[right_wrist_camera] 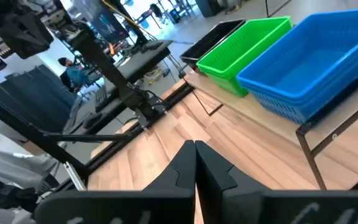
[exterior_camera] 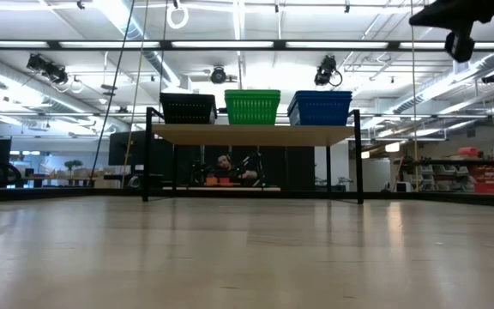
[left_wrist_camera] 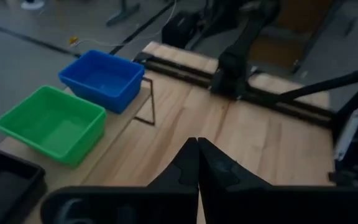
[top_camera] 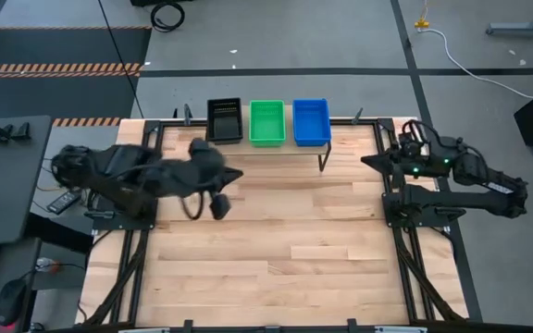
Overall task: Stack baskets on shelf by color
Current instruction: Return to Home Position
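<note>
The shelf point(top_camera: 266, 145) stands at the table's far edge on thin black legs, its light wooden top carrying three colours side by side: black baskets point(top_camera: 225, 120) on the left, green baskets point(top_camera: 267, 122) in the middle, blue baskets point(top_camera: 311, 122) on the right. They show again in the low view as black baskets point(exterior_camera: 187, 108), green baskets point(exterior_camera: 252, 106) and blue baskets point(exterior_camera: 320, 108). How many sit nested in each pile I cannot tell. My left gripper point(left_wrist_camera: 197, 149) is shut and empty, above the table just near of the shelf's left part. My right gripper point(right_wrist_camera: 196, 149) is shut and empty, off the shelf's right end.
Bare wooden tabletop point(top_camera: 276, 259) stretches from the shelf to the near edge. Black frame rails point(top_camera: 401, 240) run along both sides of the table. A person point(right_wrist_camera: 73, 74) sits at a desk beyond the table's left side.
</note>
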You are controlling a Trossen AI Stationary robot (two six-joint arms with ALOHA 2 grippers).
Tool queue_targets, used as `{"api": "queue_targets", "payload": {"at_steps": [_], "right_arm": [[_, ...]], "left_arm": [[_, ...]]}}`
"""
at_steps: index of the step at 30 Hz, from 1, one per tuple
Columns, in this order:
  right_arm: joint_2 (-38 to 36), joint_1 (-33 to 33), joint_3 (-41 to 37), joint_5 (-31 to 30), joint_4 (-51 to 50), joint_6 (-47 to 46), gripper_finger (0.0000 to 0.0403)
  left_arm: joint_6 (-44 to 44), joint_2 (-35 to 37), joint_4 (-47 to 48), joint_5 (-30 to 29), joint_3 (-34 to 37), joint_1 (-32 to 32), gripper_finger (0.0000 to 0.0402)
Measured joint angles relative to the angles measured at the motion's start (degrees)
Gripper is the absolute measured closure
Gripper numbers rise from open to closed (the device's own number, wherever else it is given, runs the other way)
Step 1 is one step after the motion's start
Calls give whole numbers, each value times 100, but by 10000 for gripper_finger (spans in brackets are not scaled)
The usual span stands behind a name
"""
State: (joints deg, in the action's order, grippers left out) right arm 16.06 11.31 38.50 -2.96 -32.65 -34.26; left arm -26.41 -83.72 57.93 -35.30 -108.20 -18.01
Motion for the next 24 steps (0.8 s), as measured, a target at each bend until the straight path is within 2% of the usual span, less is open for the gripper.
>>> {"api": "queue_targets", "payload": {"at_steps": [3,6,11,18,24], "right_arm": [[-23,0,-264,6,46,385,398],[-23,0,-468,328,35,842,397],[-23,0,-546,356,198,912,395],[-116,7,-727,212,1873,1462,395],[-484,7,-1885,294,3782,938,395]], "left_arm": [[-42,825,-995,-91,1296,-194,401],[-39,1641,-2150,-99,2640,-291,401],[196,2965,-4179,-137,4720,-415,401],[643,4516,-6880,-83,7407,-269,401],[747,5293,-8836,299,9352,-15,401]]}}
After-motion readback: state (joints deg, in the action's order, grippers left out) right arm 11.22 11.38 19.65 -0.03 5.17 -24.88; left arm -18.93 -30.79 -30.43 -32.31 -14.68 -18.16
